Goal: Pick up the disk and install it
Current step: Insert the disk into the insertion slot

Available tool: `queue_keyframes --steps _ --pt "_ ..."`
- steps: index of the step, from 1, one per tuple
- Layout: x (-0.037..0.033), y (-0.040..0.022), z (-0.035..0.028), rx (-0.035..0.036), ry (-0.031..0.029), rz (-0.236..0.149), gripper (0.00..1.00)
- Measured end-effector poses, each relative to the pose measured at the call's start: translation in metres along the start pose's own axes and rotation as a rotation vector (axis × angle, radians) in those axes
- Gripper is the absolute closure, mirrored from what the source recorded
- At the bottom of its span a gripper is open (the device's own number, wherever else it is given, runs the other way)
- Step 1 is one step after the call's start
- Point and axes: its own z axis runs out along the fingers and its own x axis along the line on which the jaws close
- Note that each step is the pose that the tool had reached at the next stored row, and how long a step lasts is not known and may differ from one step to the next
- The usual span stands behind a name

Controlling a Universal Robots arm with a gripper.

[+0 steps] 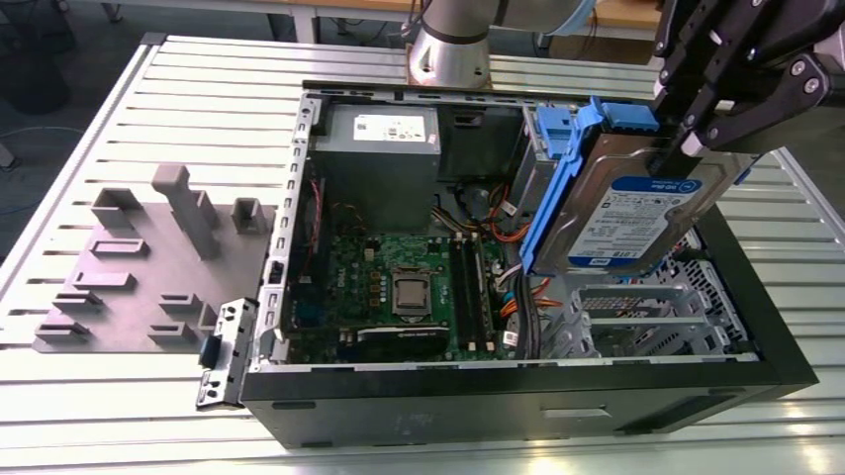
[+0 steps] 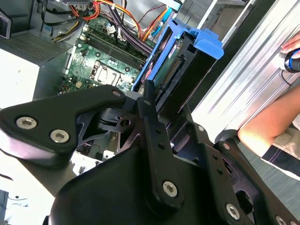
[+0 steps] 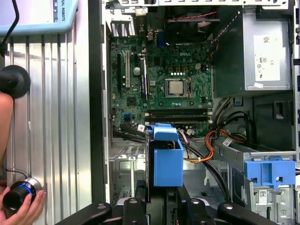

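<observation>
- A slatted metal table (image 1: 198, 89) carries everything. Toward its edge on the exterior view's left lies a grey fixture plate (image 1: 145, 267) with several upright blocks. Nothing rests in it.
- Just beside the plate, mid-table, an open computer case (image 1: 528, 396) lies on its side with the interior facing up.
- In the case's far corner on the exterior view's left sits the grey power-supply box (image 1: 376, 148) with a white sticker. In front of it is the green motherboard (image 1: 396, 287), its processor socket holding a silver processor.
- On the exterior view's right side of the case, the disk (image 1: 634, 213) hangs in the air, label up and steeply tilted. Its lower end dips toward the case interior beside orange and black cables. Blue carrier rails run along its edges.
- The tool (image 1: 694, 139) is clamped narrowly on the disk's upper end. The second wrist view shows the black fingers (image 2: 149, 101) pressed against the drive body.
- Under the disk, at the case's near corner, is a silver drive cage (image 1: 634, 317) with open slots.
- In the first wrist view, another blue drive carrier (image 3: 271, 172) with a tab handle already sits in a bay near the held disk (image 3: 167, 161).
- At the table's edge in that view, a person's hand (image 3: 28, 211) rests on a small black and blue knob.
- Progress, as a judgement: the pick-up is done, since the disk is off any surface and carried by the tool. The install is not done, as the disk looks angled above the cage and not seated in any slot.
</observation>
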Motion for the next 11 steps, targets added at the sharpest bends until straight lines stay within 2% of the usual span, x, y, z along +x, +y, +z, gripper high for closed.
queue_keyframes --steps 5,11 --pt "0.0 -0.0012 0.0004 0.0 0.0 0.0 0.65" --pt "0.0009 -0.0101 0.0022 0.0 0.0 0.0 0.65"
